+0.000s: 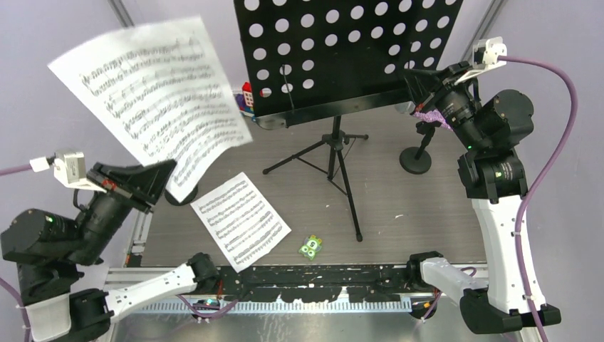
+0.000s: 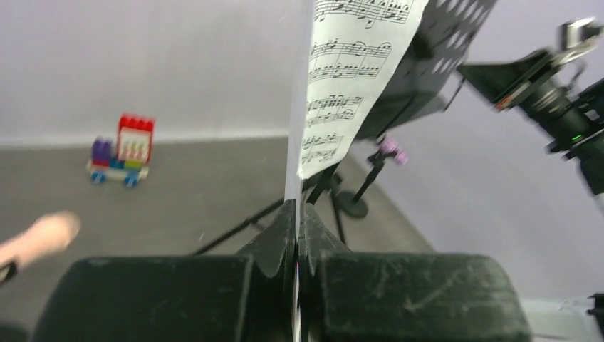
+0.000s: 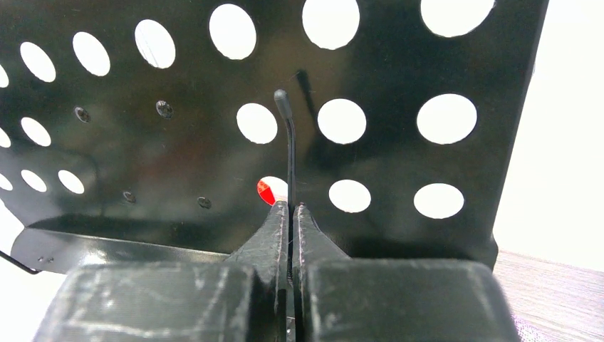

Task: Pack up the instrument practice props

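Observation:
My left gripper [image 1: 165,173] is shut on the lower edge of a white sheet-music page [image 1: 153,92] and holds it raised above the table's left side; the page stands edge-on between the fingers [image 2: 297,210]. A second page [image 1: 241,219] lies flat near the front. The black perforated music desk [image 1: 349,50] stands on tripod legs [image 1: 335,164]. My right gripper [image 3: 292,206] is shut on the desk's thin wire page holder [image 3: 288,135] at its lower right. The purple-glitter microphone [image 1: 431,114] sits on a round-based mount [image 1: 417,160]. A blurred pinkish rod [image 2: 39,235] shows at the left.
A red-blue toy brick vehicle [image 1: 246,96] stands behind the desk's left corner. A small green square piece [image 1: 310,246] lies near the front rail [image 1: 313,278]. Another round mount base [image 1: 178,196] sits partly hidden under my left gripper. Purple walls close in on both sides.

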